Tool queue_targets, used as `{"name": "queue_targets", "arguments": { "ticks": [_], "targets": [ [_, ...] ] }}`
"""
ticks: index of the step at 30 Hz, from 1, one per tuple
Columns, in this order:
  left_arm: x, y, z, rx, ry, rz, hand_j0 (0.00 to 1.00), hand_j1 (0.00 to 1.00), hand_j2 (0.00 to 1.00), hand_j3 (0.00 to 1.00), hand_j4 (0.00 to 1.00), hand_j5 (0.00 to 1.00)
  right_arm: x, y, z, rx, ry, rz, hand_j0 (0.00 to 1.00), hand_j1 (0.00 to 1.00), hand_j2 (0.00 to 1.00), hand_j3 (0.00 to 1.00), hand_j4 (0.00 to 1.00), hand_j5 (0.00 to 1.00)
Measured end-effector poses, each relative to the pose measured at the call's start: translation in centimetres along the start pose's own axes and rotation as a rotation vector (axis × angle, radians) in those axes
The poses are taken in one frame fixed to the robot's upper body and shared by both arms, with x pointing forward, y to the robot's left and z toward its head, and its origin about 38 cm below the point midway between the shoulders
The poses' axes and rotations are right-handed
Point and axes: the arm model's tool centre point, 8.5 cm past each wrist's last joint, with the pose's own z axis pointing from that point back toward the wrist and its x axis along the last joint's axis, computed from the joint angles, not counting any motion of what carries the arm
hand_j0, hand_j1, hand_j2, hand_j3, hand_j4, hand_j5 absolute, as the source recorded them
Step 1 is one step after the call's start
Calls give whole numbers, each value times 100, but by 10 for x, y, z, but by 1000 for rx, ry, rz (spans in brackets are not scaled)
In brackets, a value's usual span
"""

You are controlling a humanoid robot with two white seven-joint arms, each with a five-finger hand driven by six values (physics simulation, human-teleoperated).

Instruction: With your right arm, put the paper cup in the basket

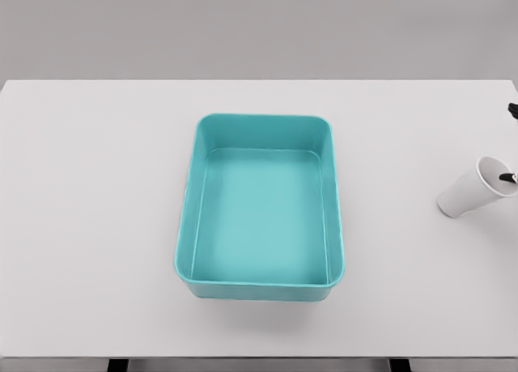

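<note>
Only dark fingertips [509, 177] of the right hand show at the frame's right edge, one at the rim of the tilted white paper cup [473, 189]; whether they grip it cannot be told. The cup sits over the white table [89, 226], well apart from the teal basket [188, 226] at centre.

A bare test setup, this one, rendered in a simulator and nothing homely about it. A plain white bench [97, 226] fills the view edge to edge, its surface flat and evenly lit. Behind it, up at twelve o'clock, only a featureless grey backdrop [259, 28], with no wall fittings or furniture to read. Dead centre sits a teal basket [188, 226], smooth and uniformly coloured. Over at three o'clock, a white paper cup [465, 196] lies tilted, just as clean. Everything says simulated lab.
</note>
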Motion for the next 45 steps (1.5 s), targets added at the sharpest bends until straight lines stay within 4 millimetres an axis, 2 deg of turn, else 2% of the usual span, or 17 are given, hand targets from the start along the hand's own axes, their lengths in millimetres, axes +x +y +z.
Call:
{"name": "queue_targets", "arguments": {
  "ticks": [12, 19, 22, 32, 45],
  "targets": [
    [-1, 0, 0, 0, 2, 0, 100, 100, 100, 100, 100, 100, 18, -16, -18, -36, -61, 17, 100, 100, 100, 100, 100, 100],
    [-1, 0, 0, 0, 2, 0, 100, 100, 100, 100, 100, 100, 15, -24, -11, -29, -38, 38, 100, 100, 100, 100, 100, 100],
    [0, 0, 0, 0, 0, 0, 100, 100, 100, 100, 100, 100, 6, -13, 0, 8, 0, 41, 100, 100, 100, 100, 100, 100],
    [-1, 0, 0, 0, 2, 0, 100, 100, 100, 100, 100, 100, -10, 20, 12, 110, 47, 78, 100, 100, 100, 100, 100, 100],
    [0, 0, 0, 0, 0, 0, 100, 100, 100, 100, 100, 100, -17, 42, 10, 104, 47, 29, 100, 100, 100, 100, 100, 100]
  ]
}}
